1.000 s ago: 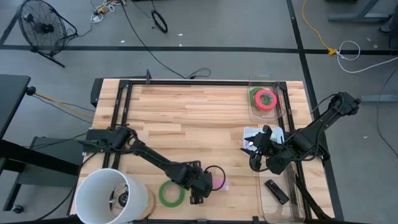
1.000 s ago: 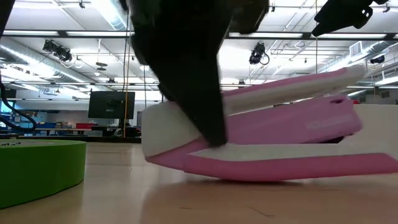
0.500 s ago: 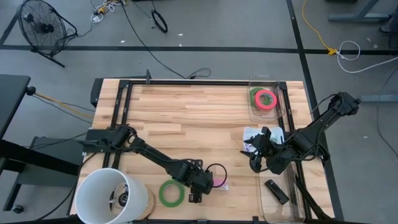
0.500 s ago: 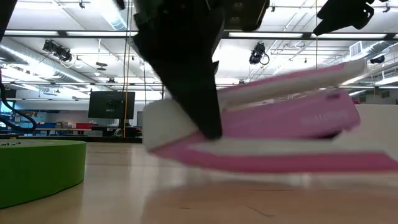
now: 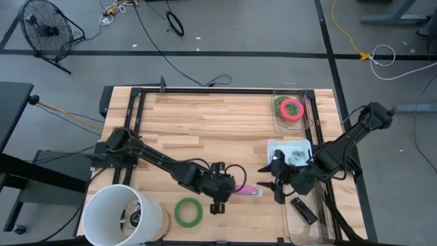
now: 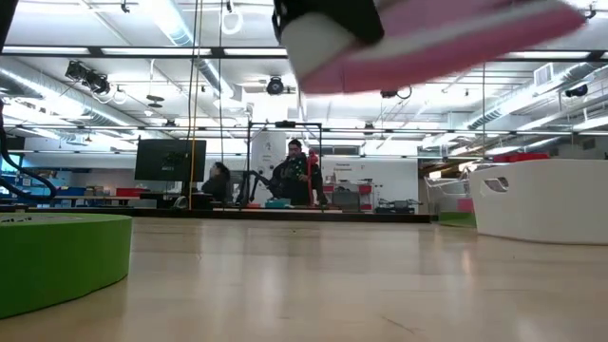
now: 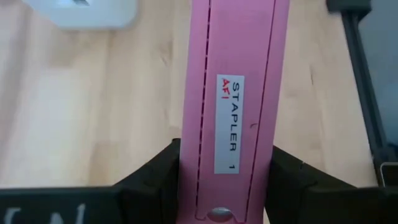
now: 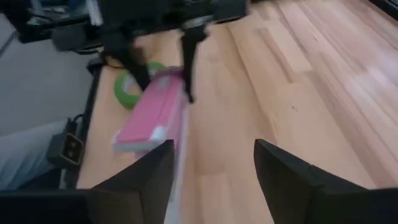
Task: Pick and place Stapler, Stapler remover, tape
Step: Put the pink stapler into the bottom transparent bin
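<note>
The pink stapler [image 5: 248, 192] hangs over the table's near middle, with my left gripper [image 5: 234, 191] shut on it. In the low view the stapler [image 6: 446, 38] shows at the top, well above the wood. My right gripper [image 5: 270, 179] stands open just right of the stapler's free end, with nothing between its fingers. One green tape roll [image 5: 188, 212] lies flat near the front edge. A green and a red-pink roll [image 5: 291, 108] lie in a clear box at the far right. A black oblong thing [image 5: 304, 210] lies at the near right; whether it is the stapler remover I cannot tell. My left gripper pinches the stapler's two long sides [image 7: 186, 163] between its two fingers [image 7: 160, 171], near the end that faces the table's left. The fingers slant down from the left and lie across the stapler. The stapler is lifted clear, its free end [image 5: 259, 193] toward the right gripper.
A white tray [image 5: 292, 152] stands right of centre. A clear bin [image 5: 293, 229] holds the black thing at the near right. A white bucket [image 5: 121, 215] stands at the near left corner. A black frame [image 5: 136, 102] runs along the table's far and left sides.
My left gripper has risen with the stapler, which has come off the wood and now hangs clear. My right gripper has swung off the white tray toward the near edge and turned toward the stapler.
</note>
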Motion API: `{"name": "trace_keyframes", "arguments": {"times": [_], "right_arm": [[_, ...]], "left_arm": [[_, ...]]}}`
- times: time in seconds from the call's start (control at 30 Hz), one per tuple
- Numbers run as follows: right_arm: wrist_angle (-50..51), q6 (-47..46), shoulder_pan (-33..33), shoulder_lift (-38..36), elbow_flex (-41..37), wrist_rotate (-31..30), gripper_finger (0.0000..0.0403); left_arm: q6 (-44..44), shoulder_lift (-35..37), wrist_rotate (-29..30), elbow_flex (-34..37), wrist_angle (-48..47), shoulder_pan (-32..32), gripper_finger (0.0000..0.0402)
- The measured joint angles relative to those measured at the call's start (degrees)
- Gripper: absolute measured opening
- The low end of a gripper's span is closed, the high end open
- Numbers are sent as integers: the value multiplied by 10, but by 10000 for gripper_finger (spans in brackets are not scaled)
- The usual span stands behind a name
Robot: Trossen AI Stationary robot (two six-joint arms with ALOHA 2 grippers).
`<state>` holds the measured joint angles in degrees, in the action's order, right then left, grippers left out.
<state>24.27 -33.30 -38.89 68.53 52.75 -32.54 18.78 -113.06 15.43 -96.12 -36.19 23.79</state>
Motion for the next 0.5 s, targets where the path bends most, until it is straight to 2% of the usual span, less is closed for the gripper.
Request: {"name": "trace_keyframes", "arguments": {"times": [0.2,0.5], "right_arm": [[-54,40,0,22,0,2,219],[-79,82,0,27,0,-14,219]], "left_arm": [[-19,44,29,0,-1,-1,168],[-29,56,36,1,1,-2,168]]}}
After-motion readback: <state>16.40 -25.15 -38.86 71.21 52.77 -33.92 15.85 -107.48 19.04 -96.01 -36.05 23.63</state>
